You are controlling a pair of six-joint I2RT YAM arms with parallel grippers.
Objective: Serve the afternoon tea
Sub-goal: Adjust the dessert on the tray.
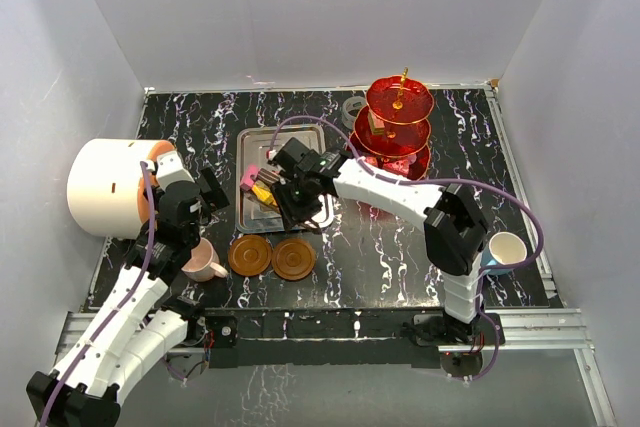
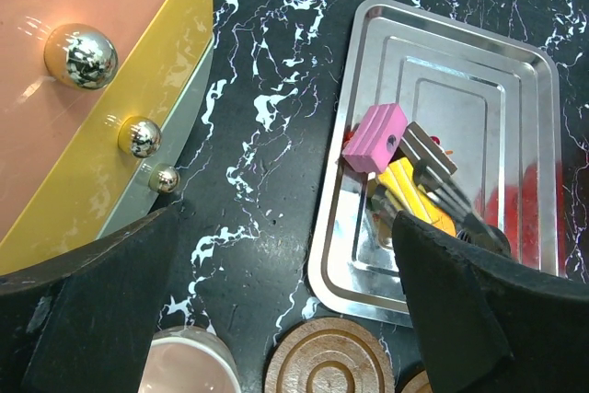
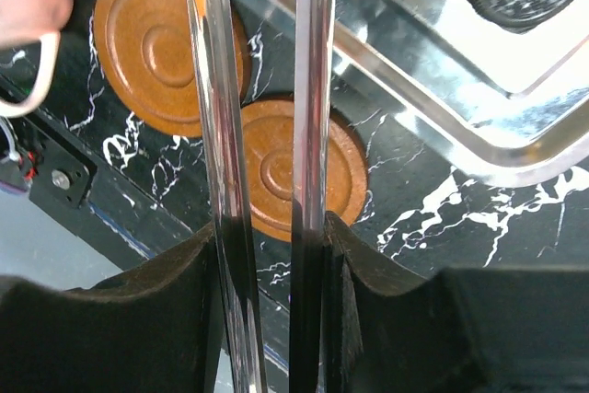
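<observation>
Two saucers (image 1: 250, 254) lie between pink cup (image 1: 203, 264) and blue cup (image 1: 506, 249).

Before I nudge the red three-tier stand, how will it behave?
The red three-tier stand is tall on one thin gold stem, so a high push probably tips it. Its see-through tiers look like light plastic, likely to slide easily on the glossy table.

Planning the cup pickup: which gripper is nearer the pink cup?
Left. The left gripper hovers open just beyond the pink cup; the right gripper, holding tongs, is over the steel tray.
</observation>
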